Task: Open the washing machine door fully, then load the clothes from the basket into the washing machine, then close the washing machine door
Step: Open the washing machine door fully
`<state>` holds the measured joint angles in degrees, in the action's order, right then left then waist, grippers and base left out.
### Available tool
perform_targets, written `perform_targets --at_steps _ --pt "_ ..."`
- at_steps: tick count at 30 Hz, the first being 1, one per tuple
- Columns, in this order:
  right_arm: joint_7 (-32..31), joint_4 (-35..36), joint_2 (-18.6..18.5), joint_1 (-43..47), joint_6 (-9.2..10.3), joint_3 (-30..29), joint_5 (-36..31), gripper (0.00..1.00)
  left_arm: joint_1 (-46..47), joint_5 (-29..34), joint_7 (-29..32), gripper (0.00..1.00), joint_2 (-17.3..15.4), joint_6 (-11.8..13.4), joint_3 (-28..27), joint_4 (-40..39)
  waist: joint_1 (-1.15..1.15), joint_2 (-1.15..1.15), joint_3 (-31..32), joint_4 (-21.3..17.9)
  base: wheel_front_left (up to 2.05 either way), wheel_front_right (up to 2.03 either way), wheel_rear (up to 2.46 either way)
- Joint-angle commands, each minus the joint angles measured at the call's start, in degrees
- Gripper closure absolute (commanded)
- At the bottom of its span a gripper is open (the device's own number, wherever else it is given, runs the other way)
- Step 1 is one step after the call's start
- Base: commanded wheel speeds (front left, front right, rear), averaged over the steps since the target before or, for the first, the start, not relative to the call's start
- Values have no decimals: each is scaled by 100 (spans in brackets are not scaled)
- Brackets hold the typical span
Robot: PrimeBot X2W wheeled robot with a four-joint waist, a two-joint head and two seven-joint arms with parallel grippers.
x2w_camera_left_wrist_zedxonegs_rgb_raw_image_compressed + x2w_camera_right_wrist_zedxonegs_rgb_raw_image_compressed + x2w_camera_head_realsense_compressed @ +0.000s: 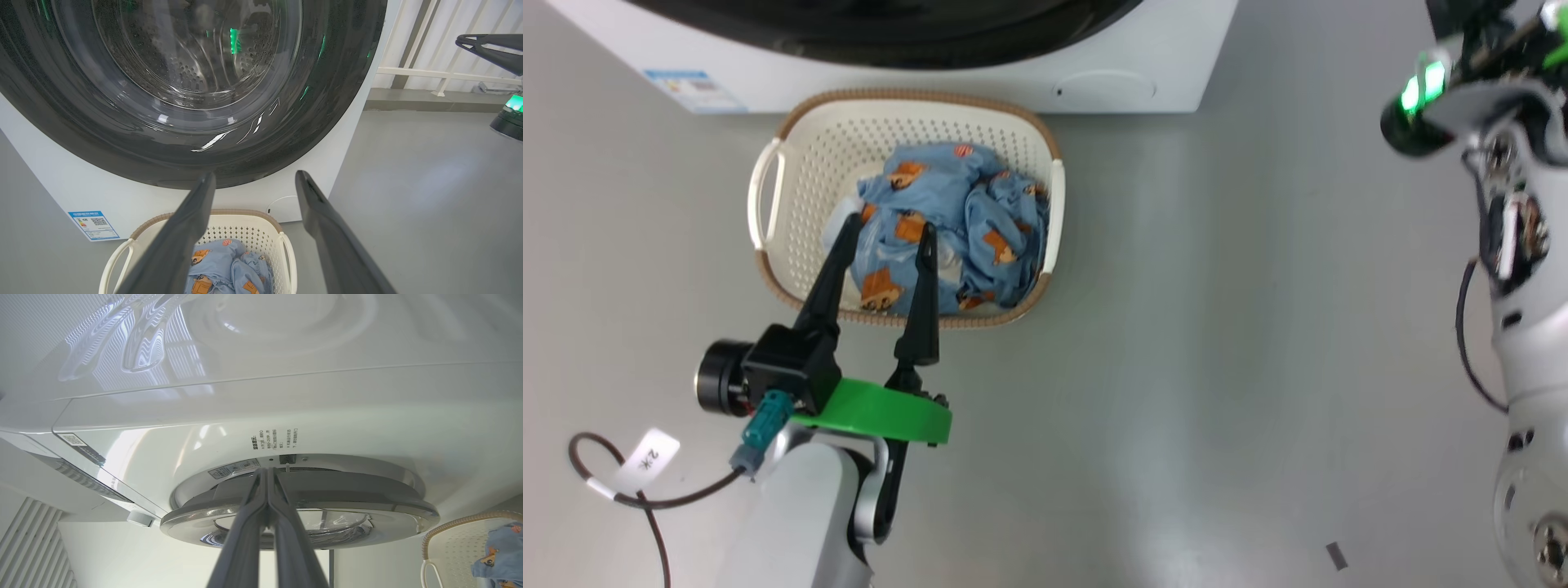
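The white washing machine (pixel 1176 65) stands at the top of the head view, its glossy black door (pixel 122 134) showing the steel drum through the glass in the left wrist view. The cream basket (pixel 817 163) sits on the floor just in front, holding the light blue clothes (pixel 980 212). My left gripper (pixel 890 224) hangs open over the basket's near side, nothing between its fingers. In the right wrist view my right gripper (pixel 267 470) is shut, its tips still short of the door's (pixel 367 510) rim where a narrow gap to the machine front (pixel 286 396) shows. It also appears in the left wrist view (pixel 461 41).
Grey floor spreads right of the basket. My right arm's pale forearm (pixel 1519 245) runs along the right edge. A tagged cable (pixel 654 457) trails by my left wrist. A white railing (pixel 429 73) stands beyond the machine's right side.
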<state>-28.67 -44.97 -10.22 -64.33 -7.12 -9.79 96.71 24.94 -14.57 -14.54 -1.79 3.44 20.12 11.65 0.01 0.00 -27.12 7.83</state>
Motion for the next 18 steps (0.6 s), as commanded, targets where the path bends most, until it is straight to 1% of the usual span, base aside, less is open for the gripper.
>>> perform_targets --at_steps 1,4,11,18 --pt "-141 49 94 -269 -36 102 103 100 150 -69 -46 0 -109 76 -130 -193 -1 0 -259 190 0 0 0" --pt "-349 -235 110 -743 -36 161 237 100 230 -92 -46 0 -109 113 -76 -245 -1 0 -395 257 0 0 0" --pt "-685 -806 102 -1690 -36 420 285 100 383 -124 -46 0 -109 170 50 -302 -1 0 -625 402 0 0 0" --pt "-876 -1103 170 -2261 -36 639 237 100 426 -121 -46 0 -109 202 93 -316 -1 0 -716 461 0 0 0"
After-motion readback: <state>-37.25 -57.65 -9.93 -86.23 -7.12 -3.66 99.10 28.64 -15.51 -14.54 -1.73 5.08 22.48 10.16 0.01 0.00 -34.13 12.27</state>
